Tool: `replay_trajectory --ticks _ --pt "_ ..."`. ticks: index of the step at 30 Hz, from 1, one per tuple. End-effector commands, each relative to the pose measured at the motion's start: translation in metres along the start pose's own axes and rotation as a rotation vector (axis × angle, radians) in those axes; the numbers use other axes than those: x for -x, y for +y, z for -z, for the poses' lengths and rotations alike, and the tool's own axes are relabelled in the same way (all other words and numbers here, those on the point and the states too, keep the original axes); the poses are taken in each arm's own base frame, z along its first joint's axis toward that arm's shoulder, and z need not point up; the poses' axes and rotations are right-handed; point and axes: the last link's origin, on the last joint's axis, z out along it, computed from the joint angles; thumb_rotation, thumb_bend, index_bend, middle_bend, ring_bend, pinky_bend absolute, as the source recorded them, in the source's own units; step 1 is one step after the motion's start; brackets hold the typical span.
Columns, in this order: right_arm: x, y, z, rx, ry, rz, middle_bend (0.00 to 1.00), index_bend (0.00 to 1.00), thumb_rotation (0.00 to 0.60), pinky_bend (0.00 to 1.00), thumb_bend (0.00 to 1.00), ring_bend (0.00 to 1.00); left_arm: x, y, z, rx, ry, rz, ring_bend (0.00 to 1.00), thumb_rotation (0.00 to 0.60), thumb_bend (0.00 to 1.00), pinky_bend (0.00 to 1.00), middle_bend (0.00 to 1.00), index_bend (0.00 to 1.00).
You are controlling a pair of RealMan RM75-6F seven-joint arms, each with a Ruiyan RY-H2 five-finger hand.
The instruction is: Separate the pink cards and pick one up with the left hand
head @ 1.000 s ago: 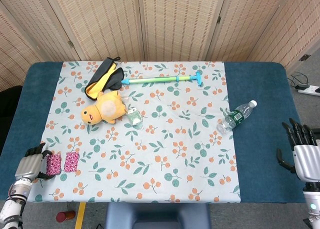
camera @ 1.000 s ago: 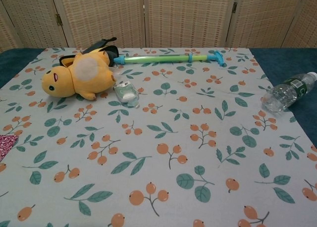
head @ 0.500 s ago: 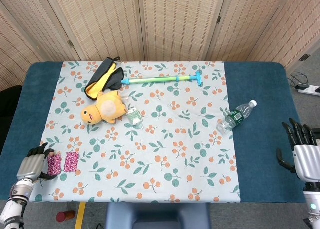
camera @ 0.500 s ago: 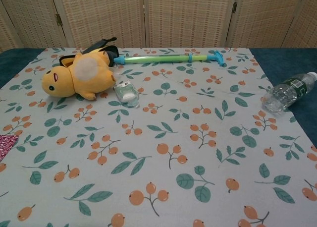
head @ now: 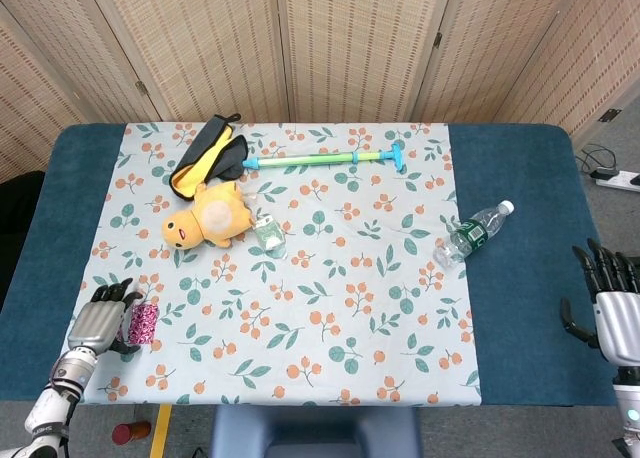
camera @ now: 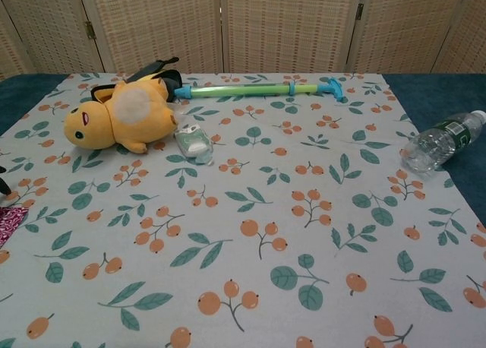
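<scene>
The left robot hand (head: 100, 321) has shifted right, now covering one pink card; the other pink card (head: 143, 324) lies exposed beside it. Whether it grasps the covered card cannot be determined. The right robot hand (head: 614, 308) remains released, off the tabletop (head: 520, 308).

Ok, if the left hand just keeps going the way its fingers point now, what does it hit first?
Probably nothing soon. The left hand lies over the pink cards, one card showing at its right side. Its fingers point up the table, where the cloth looks free; the yellow plush lies off to the right of that line, though depth is unclear.
</scene>
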Motion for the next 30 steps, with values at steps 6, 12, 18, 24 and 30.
replay_trajectory --ticks 6,12,18,24,30 --pt "0.002 0.001 -0.001 0.001 -0.005 -0.002 0.00 0.00 0.482 0.00 0.55 0.00 0.005 0.004 0.000 -0.003 -0.027 -0.012 0.00 0.572 0.13 0.00 0.00 0.22" --pt "0.002 0.000 -0.001 0.000 -0.005 -0.002 0.00 0.00 0.481 0.00 0.55 0.00 0.007 0.002 -0.004 -0.016 -0.022 -0.006 0.00 0.570 0.13 0.00 0.00 0.22" --pt "0.002 0.000 0.000 0.003 -0.005 -0.001 0.00 0.00 0.482 0.00 0.55 0.00 0.008 0.002 -0.006 -0.016 -0.022 -0.001 0.00 0.574 0.13 0.00 0.00 0.24" --pt "0.002 0.000 0.000 0.006 -0.005 -0.001 0.00 0.00 0.481 0.00 0.55 0.00 0.007 0.002 -0.009 -0.017 -0.019 0.001 0.00 0.574 0.13 0.00 0.00 0.26" --pt "0.002 0.000 0.000 0.006 -0.007 0.000 0.00 0.00 0.482 0.00 0.55 0.00 0.006 0.005 -0.012 -0.009 -0.019 -0.003 0.00 0.574 0.13 0.00 0.00 0.28"
